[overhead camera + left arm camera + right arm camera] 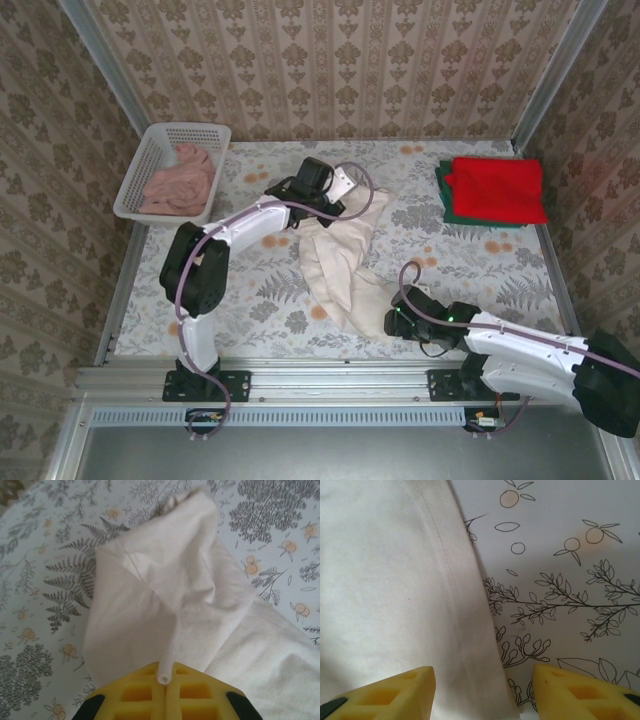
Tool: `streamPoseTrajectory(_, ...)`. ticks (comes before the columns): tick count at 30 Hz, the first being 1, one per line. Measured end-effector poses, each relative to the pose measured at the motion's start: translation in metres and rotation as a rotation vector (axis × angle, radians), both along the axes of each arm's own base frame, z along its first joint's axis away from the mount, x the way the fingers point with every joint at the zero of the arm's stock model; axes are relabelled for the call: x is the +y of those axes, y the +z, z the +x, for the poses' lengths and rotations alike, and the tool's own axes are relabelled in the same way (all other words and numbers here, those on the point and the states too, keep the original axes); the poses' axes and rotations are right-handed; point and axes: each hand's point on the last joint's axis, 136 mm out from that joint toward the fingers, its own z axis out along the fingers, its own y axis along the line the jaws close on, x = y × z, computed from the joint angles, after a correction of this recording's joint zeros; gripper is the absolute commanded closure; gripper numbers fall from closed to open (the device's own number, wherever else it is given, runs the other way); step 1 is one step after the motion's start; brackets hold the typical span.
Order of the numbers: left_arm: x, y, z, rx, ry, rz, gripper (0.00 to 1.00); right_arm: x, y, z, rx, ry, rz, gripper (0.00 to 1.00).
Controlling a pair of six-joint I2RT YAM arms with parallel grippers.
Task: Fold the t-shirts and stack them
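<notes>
Cream-white t-shirt (pixel 335 262), crumpled on tabletop (pixel 480 260) left of the red t-shirt (pixel 497 188) folded atop the green t-shirt (pixel 443 200); left tool (pixel 164 682) clamped on a raised fold, right tool (pixel 482 690) agape astride its hem, likely to spread it flat

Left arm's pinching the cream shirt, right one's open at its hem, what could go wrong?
The left jaws pinch only a thin fold of the cream shirt; a pull may slip it free. The right jaws stand open over the very edge of the hem and might miss it.

Basket (pixel 137 180) left, shirt stack (pixel 497 188) right
</notes>
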Motion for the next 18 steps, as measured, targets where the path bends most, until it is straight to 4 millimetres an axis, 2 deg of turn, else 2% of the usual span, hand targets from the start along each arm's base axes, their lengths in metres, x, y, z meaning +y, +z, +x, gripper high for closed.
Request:
streamPoseTrajectory(5, 0.008, 0.015, 0.004, 0.032, 0.059, -0.076, 1.0, -0.001, -0.003, -0.001, 0.005, -0.005, -0.007, 0.52)
streamPoseTrajectory(7, 0.023, 0.023, 0.009, 0.038, 0.115, -0.105, 1.0, -0.003, -0.005, 0.0, 0.011, -0.013, -0.025, 0.52)
streamPoseTrajectory(9, 0.045, 0.036, 0.013, 0.019, 0.189, -0.128, 1.0, -0.004, -0.005, 0.001, 0.017, -0.017, -0.042, 0.58)
streamPoseTrajectory(12, 0.084, 0.069, 0.015, -0.05, 0.317, -0.164, 1.0, -0.007, -0.007, 0.001, 0.037, -0.019, -0.088, 0.73)
streamPoseTrajectory(16, 0.126, 0.131, 0.005, -0.167, 0.452, -0.251, 1.0, -0.011, -0.007, 0.002, 0.055, -0.002, -0.154, 0.99)
streamPoseTrajectory(18, 0.146, 0.157, -0.001, -0.209, 0.514, -0.301, 1.0, -0.006, -0.003, 0.004, 0.048, 0.015, -0.149, 1.0)
